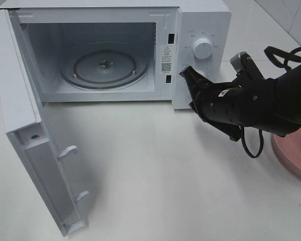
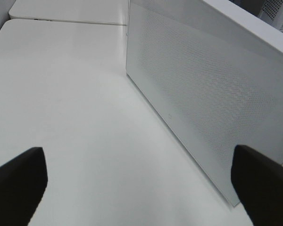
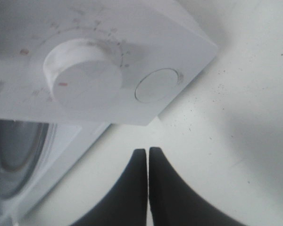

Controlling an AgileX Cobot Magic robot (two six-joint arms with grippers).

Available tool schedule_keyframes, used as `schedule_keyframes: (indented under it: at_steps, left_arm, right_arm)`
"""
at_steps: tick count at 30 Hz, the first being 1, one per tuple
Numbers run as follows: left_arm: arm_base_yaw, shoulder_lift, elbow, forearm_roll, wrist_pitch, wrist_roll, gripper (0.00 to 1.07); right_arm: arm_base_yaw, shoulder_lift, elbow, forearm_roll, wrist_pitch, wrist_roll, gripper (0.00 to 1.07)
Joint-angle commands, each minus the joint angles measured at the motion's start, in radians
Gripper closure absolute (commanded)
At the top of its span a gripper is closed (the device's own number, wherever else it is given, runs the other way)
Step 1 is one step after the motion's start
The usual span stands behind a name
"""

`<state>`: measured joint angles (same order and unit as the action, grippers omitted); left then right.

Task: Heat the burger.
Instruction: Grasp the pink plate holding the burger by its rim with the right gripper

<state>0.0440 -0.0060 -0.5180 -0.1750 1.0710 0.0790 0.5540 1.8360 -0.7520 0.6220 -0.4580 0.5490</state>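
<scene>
The burger is out of view in every frame. The white microwave (image 1: 210,20) stands open at the back, its glass turntable (image 1: 104,66) bare. My right gripper (image 1: 184,73) is shut with nothing in it, its tip just in front of the lower part of the control panel. In the right wrist view its fingertips (image 3: 147,151) are pressed together just off the lower dial (image 3: 82,77) and the round button (image 3: 156,85). My left gripper (image 2: 141,188) is open and empty, facing the outer side of the microwave door (image 2: 203,94).
The door (image 1: 20,115) swings out to the left toward the table's front edge. A pink plate (image 1: 293,155) shows partly at the right edge, under my right arm. The upper dial (image 1: 203,48) sits above the gripper tip. A black cable (image 1: 251,145) hangs from the arm.
</scene>
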Motion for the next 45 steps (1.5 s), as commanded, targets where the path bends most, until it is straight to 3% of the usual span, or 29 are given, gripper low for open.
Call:
schedule_keyframes:
  at_steps: [1,13,19,21,30,39,45]
  left_arm:
    - [0.001,-0.008,0.001,-0.004,0.002,-0.006,0.09]
    - [0.001,-0.008,0.001,-0.004,0.002,-0.006,0.09]
    - [0.001,-0.008,0.001,-0.004,0.002,-0.006,0.09]
    - [0.001,-0.008,0.001,-0.004,0.002,-0.006,0.09]
    - [0.001,-0.008,0.001,-0.004,0.002,-0.006,0.09]
    - [0.001,-0.008,0.001,-0.004,0.002,-0.006,0.09]
    - [0.001,-0.008,0.001,-0.004,0.002,-0.006,0.09]
  right_arm:
    - [-0.005,-0.055,0.003,-0.015,0.128,-0.222,1.07]
    - [-0.005,-0.143,0.003,-0.027,0.329,-0.59,1.06]
    - [-0.005,-0.197,0.003,-0.155,0.468,-0.632,1.05]
    - [-0.005,-0.241,0.003,-0.277,0.577,-0.625,1.04]
    - [-0.019,-0.326,0.003,-0.444,0.75,-0.577,1.03]
    - [-0.157,-0.407,0.002,-0.57,0.945,-0.574,1.02]
    - [-0.246,-0.412,0.002,-0.622,1.042,-0.517,0.93]
